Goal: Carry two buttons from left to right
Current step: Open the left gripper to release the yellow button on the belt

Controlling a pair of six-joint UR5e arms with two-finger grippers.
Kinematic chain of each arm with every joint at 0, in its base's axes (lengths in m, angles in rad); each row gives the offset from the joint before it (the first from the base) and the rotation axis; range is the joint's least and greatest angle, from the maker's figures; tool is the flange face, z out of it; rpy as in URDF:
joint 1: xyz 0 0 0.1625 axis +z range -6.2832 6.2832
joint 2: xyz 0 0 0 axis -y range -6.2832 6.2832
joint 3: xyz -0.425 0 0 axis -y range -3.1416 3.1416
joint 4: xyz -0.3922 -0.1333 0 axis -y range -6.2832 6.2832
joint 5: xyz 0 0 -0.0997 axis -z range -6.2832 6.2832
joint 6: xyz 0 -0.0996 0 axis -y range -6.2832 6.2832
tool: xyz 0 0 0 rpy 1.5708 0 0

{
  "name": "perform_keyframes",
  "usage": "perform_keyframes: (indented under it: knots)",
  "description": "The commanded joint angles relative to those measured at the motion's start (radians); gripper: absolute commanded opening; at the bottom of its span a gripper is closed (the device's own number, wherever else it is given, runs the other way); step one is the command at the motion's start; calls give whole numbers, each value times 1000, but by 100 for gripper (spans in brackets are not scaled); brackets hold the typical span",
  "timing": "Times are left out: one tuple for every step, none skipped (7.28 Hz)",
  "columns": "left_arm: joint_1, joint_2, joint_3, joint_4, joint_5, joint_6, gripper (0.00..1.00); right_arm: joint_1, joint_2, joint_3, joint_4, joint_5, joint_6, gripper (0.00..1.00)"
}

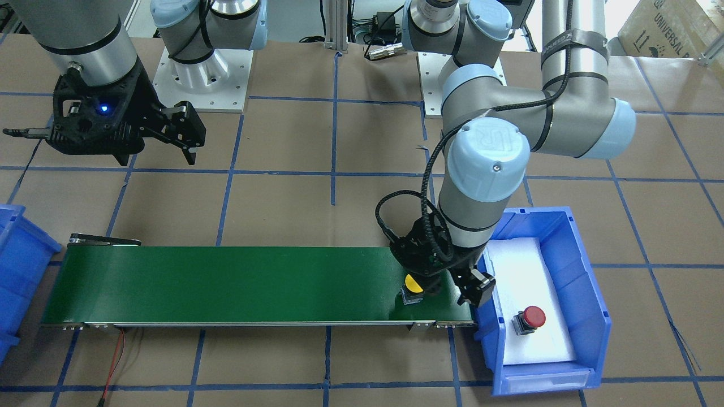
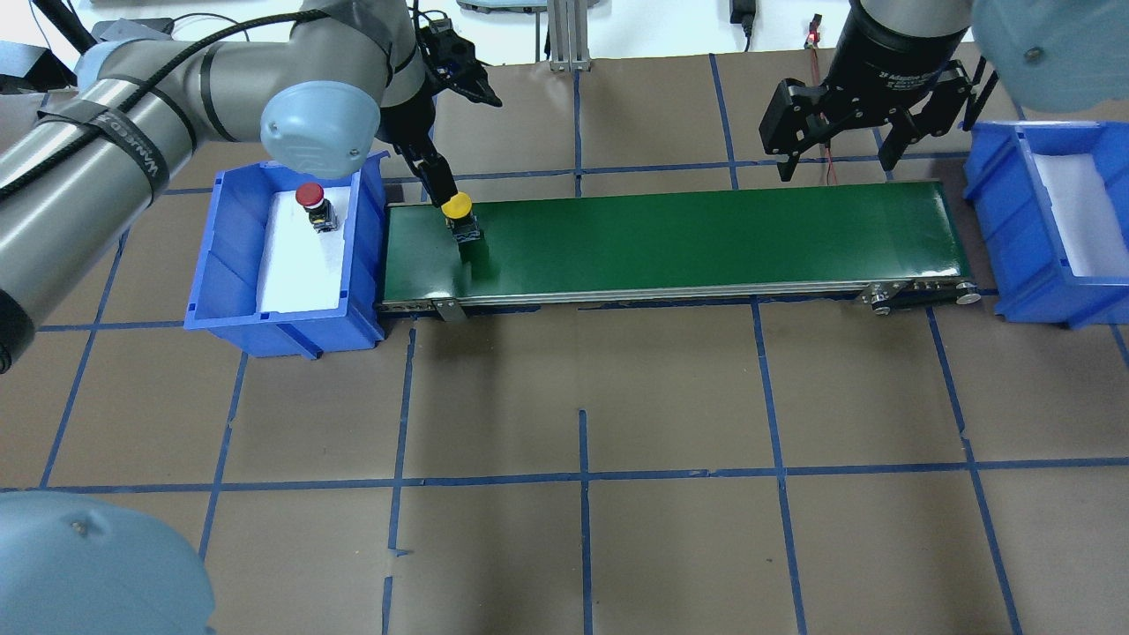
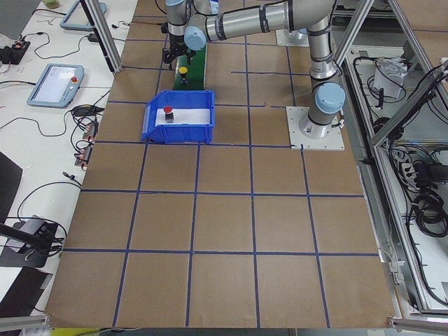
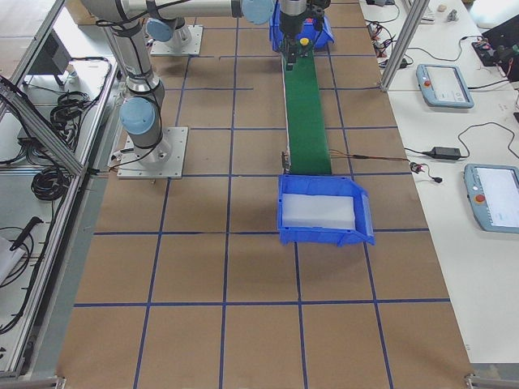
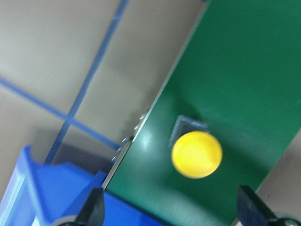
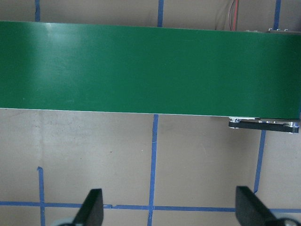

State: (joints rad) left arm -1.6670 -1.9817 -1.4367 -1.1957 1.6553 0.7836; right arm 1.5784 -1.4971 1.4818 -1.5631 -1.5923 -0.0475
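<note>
Overhead exterior, yellow button [image 2: 459,210] (seemingly) upright

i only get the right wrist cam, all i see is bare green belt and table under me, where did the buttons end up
Observer: The yellow button stands upright on the conveyor belt, at the belt's end on the robot's left.
Operator: left arm holding it or not
Observer: Not holding it. The left end effector is open over it, with its fingers set wider than the cap.
Operator: and the red one
Observer: The red button sits in the left blue bin, on the white padding, with no end effector over it.
</note>
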Motion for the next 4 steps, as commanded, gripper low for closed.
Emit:
perform_keyframes:
  knots:
    - [113, 1, 35, -1, -2, -191, 100, 0, 0, 0, 0, 0, 0, 100]
    - [157, 3, 38, 1, -5, -248, 100, 0, 0, 0, 0, 0, 0, 100]
    - [206, 0, 38, 5, -6, -307, 100, -1, 0, 0, 2, 0, 0, 100]
    - [264, -14, 33, 5, -8, -310, 100, 0, 0, 0, 0, 0, 0, 100]
